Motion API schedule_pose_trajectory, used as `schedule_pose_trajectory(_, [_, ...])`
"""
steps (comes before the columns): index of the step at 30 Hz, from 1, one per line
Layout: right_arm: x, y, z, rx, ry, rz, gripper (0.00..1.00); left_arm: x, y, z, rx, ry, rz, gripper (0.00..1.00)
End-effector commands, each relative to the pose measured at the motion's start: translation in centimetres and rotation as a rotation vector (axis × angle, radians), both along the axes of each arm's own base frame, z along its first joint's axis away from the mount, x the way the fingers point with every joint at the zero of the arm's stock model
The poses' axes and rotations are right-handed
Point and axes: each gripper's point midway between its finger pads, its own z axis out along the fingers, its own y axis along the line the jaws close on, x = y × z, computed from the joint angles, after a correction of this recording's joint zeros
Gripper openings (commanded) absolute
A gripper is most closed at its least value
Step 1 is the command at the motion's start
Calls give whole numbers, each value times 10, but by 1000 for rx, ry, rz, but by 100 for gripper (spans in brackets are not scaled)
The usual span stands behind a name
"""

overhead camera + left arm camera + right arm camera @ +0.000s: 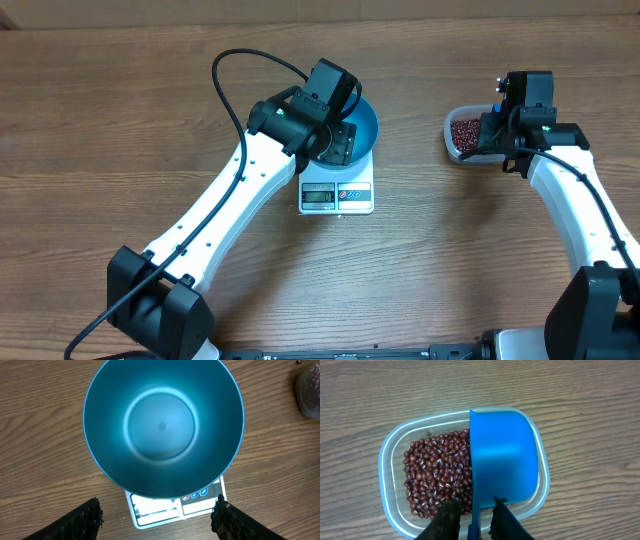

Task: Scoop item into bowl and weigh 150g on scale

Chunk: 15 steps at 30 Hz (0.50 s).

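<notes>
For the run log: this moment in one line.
bowl empty on scale | left end effector open above bowl | right end effector closing on scoop in tub beside beans

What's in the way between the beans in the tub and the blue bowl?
The bare table between tub and bowl holds nothing, but the left gripper hangs open over the bowl, covering part of its mouth. It may block the scoop the right gripper is closing on.

Bowl (162,425) sits on scale (337,196); beans (435,475) and scoop (502,460) in tub (387,460).
</notes>
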Motion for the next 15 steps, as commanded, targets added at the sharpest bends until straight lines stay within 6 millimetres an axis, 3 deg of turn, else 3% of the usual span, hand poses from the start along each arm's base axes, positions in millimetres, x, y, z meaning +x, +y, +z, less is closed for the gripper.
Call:
schedule_pose_trajectory(1, [2,1,4,-15,-8,15,20,4,0,2,12,-14,-12,74])
schedule_pose_trajectory(7, [5,-1,-11,-34,30,33,12,4,0,2,11,-14,-12,75])
schedule_pose_trajectory(9, [8,-1,-10,-35,16,33,4,4,0,2,11,-14,-12,75])
schedule_pose_trajectory(15, [6,0,-11,-33,25,32,4,1,2,0,20,2,-13,79])
